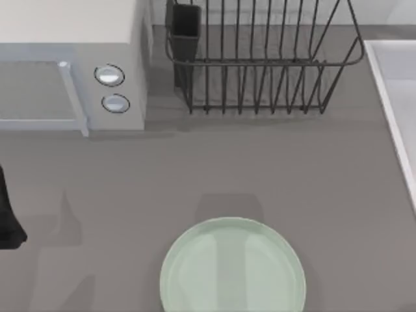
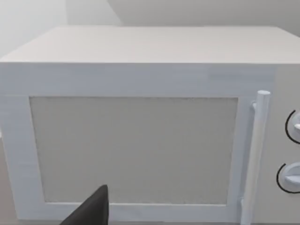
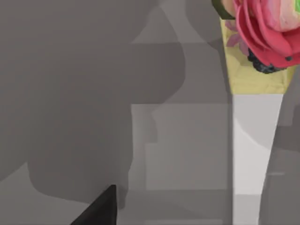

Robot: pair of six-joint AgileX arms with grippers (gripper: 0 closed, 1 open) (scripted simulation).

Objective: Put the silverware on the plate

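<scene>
A round, flat, pale mint-green glossy plate point(image 1: 233, 268) lay on the grey tabletop point(image 1: 273, 162) at the near edge of the top view, a little right of centre, its surface bare and its lower rim cut off by the edge of the picture. Behind it, toward the far side, stood a dark wire dish rack point(image 1: 260, 58) with a black cutlery cup point(image 1: 186, 26) at its left corner, and to the left of that a white boxy microwave oven point(image 1: 71, 65) with a vertical bar handle point(image 1: 73, 97) and two round dials point(image 1: 109, 75). A pale sink edge point(image 1: 393, 97) ran along the table's right side. A dark part of the left arm point(image 1: 8, 221) showed at the far left edge, well apart from the plate. In the left wrist view one black fingertip point(image 2: 91, 211) pointed at the microwave's door point(image 2: 133, 150); whether that pincer was open or closed could not be told. In the right wrist view one black fingertip point(image 3: 101, 208) hung over grey surface beside a tall white vase point(image 3: 255, 140) holding pink flowers point(image 3: 267, 28); its state could not be told either.
</scene>
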